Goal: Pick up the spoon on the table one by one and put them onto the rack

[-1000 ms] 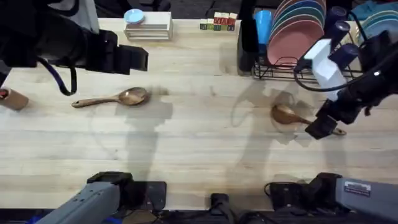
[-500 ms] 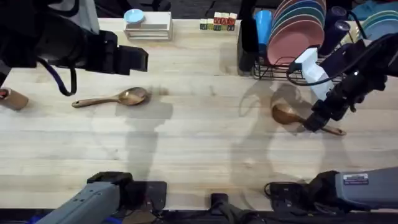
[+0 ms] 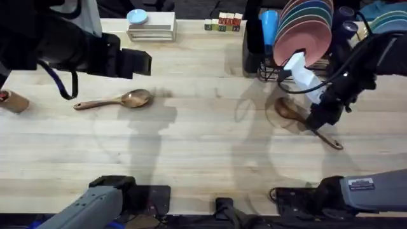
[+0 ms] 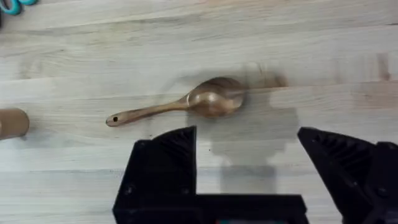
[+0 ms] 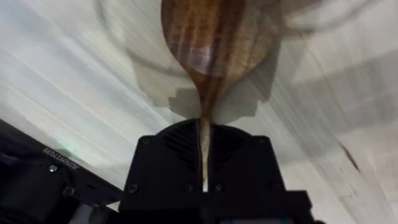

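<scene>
One brown wooden spoon (image 3: 117,100) lies on the table (image 3: 203,146) at the left, bowl to the right. My left gripper (image 3: 135,62) hovers just beyond it, high up; in the left wrist view its fingers (image 4: 165,165) stand wide open above that spoon (image 4: 186,106). The other spoon (image 3: 289,112) is at the right, its handle slanting toward the front edge. My right gripper (image 3: 316,119) is shut on that handle; the right wrist view shows the fingers (image 5: 158,162) clamped on the handle below the bowl (image 5: 211,37). The black wire rack (image 3: 283,75) stands behind it.
The rack holds pink and teal plates (image 3: 302,28) and has a tall black utensil holder (image 3: 252,38) at its left end. Stacked white boxes (image 3: 151,28) and small coloured blocks (image 3: 222,22) sit at the back edge. A brown cylinder (image 3: 13,102) lies far left.
My right gripper moved left and down onto the right spoon's handle and shut on it. That spoon turned, its handle swinging toward the front edge. The left arm and left spoon stayed still.
</scene>
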Available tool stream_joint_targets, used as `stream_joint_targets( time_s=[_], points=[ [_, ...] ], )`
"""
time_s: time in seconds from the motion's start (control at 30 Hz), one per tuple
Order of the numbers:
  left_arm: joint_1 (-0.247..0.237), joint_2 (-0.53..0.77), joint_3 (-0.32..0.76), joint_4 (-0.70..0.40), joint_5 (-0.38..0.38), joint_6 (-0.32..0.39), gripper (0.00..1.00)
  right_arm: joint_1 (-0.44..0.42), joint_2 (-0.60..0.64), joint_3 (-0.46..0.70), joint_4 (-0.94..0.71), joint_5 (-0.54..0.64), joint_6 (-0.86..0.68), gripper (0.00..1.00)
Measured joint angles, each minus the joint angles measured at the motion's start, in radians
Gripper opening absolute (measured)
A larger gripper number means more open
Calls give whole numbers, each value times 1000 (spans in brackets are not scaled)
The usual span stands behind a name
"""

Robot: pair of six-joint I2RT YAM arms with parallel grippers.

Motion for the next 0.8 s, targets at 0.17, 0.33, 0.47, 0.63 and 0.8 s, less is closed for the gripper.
stream_joint_targets(
  time_s=[0.17, 0.33, 0.47, 0.63, 0.8],
  points=[
    [0, 0, 0, 1, 0, 0, 993, 49, 1, 1, -11, 0, 9, 34],
    [0, 0, 0, 0, 0, 0, 993, 100, 1, 15, -49, -35, 12, 34],
    [0, 0, 0, 0, 0, 0, 993, 166, -39, 51, -61, -58, 12, 34],
    [0, 0, 0, 0, 0, 0, 993, 276, -184, 65, -66, -64, 12, 34],
    [0, 0, 0, 0, 0, 0, 993, 308, -245, 117, -49, -89, 12, 34]
  ],
)
